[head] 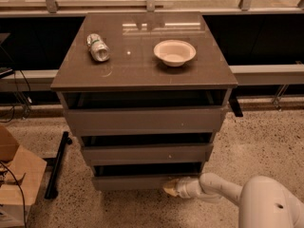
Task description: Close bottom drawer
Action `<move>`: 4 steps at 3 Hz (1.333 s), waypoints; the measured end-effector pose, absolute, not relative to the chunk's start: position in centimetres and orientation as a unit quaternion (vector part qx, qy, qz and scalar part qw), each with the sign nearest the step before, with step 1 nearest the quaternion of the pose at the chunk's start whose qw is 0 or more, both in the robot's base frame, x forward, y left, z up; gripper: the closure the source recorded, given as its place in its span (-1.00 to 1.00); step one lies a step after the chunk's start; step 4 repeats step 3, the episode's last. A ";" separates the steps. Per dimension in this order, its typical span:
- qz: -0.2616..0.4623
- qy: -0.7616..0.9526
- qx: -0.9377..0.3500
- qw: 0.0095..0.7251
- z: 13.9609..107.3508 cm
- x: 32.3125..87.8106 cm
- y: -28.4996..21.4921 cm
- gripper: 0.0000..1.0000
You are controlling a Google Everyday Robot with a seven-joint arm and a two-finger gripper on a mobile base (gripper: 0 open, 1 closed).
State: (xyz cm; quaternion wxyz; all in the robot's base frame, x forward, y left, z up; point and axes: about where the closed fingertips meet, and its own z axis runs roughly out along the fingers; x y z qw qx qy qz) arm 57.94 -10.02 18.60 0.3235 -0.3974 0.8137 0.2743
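The bottom drawer (137, 181) is the lowest of three grey-brown drawers in the cabinet. It stands out only a little, with a thin dark strip of its tray showing above its plain front. My gripper (170, 188) is at the end of the white arm (216, 186) that comes in from the lower right. It sits low against the right part of the bottom drawer's front panel.
The middle drawer (145, 154) and top drawer (142, 119) stand slightly out. On the cabinet top (142, 70) lie a crushed can (98, 47) and a white bowl (174, 52). A cardboard box (14, 175) and a black bar (57, 163) lie on the floor at left.
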 end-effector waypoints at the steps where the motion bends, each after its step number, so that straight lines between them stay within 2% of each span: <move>1: 0.266 0.808 -0.403 0.338 18.5 60.4 -9.7 -0.32; 2: 0.262 0.804 -0.406 0.345 18.5 61.5 -9.4 -0.78; 3: 0.263 0.804 -0.407 0.344 18.5 61.3 -9.2 -1.00; 4: 0.263 0.804 -0.407 0.344 18.5 61.3 -9.2 -1.00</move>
